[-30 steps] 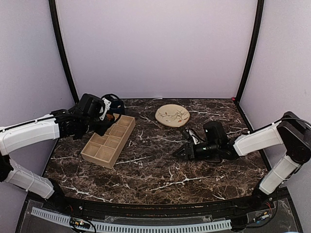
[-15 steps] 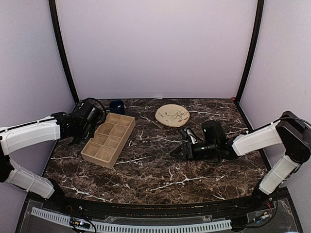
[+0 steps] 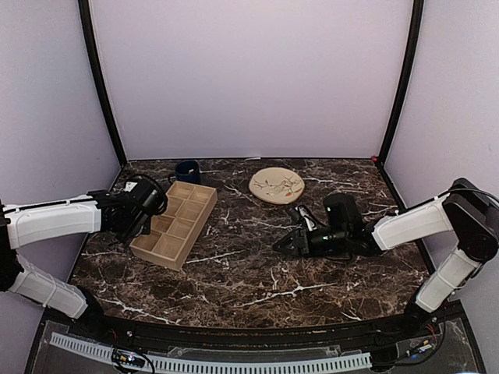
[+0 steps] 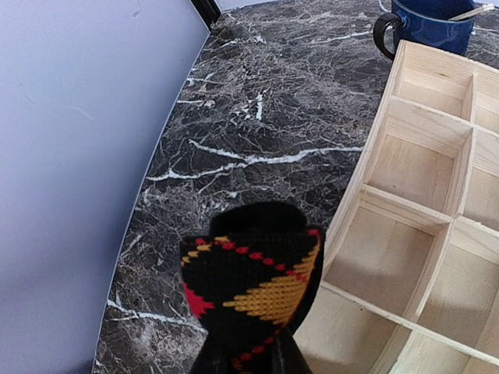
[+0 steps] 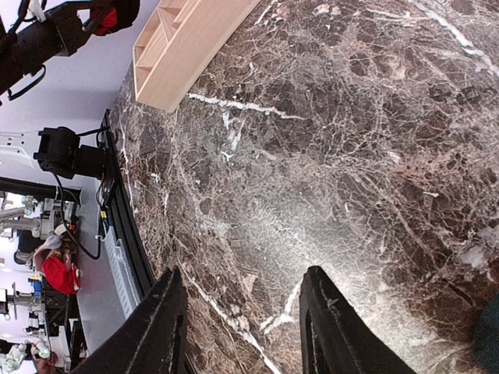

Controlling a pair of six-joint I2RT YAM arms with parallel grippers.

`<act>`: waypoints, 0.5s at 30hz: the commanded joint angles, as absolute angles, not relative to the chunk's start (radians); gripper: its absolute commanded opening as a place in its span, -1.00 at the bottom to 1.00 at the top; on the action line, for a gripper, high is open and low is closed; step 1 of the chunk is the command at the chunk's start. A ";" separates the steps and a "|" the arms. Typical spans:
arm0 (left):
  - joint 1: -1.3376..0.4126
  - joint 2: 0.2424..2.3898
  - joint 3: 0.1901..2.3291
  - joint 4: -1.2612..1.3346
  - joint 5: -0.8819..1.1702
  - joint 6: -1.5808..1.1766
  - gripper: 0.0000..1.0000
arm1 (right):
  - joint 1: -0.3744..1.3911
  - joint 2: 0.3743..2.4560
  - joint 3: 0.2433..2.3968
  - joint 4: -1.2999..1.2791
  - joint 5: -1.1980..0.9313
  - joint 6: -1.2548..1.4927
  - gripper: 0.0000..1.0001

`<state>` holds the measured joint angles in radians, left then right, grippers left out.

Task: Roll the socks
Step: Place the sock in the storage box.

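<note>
A black argyle sock (image 4: 251, 287) with red and yellow diamonds fills the bottom of the left wrist view, bunched up. My left gripper (image 4: 245, 360) is shut on it, its fingers almost hidden under the fabric. In the top view the left gripper (image 3: 142, 207) hangs by the left side of the wooden tray (image 3: 175, 227). My right gripper (image 3: 283, 245) stands open low over bare marble at mid-table, nothing between its fingers (image 5: 165, 312). A small dark teal patch (image 5: 491, 343) shows at the right wrist view's edge; I cannot tell what it is.
The wooden tray (image 4: 421, 234) has several bare compartments. A dark blue mug (image 3: 187, 170) stands behind it at the back left. A round patterned plate (image 3: 277, 185) lies at the back centre. Purple walls close in the left, back and right.
My left arm has swung from beside the mug toward the near left, carrying the argyle sock past the tray's left side. The right gripper has crept slightly left.
</note>
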<state>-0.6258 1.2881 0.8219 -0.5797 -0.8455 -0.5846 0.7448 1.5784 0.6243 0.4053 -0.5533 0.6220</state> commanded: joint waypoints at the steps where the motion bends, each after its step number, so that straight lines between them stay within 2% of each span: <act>1: -0.621 1.280 0.793 -0.602 -0.835 -0.652 -1.00 | 0.755 1.576 0.625 0.446 -0.563 0.616 -0.10; 15: -0.641 1.379 0.798 -0.575 -0.804 -0.673 -1.00 | 0.755 1.586 0.618 0.457 -0.569 0.618 -0.10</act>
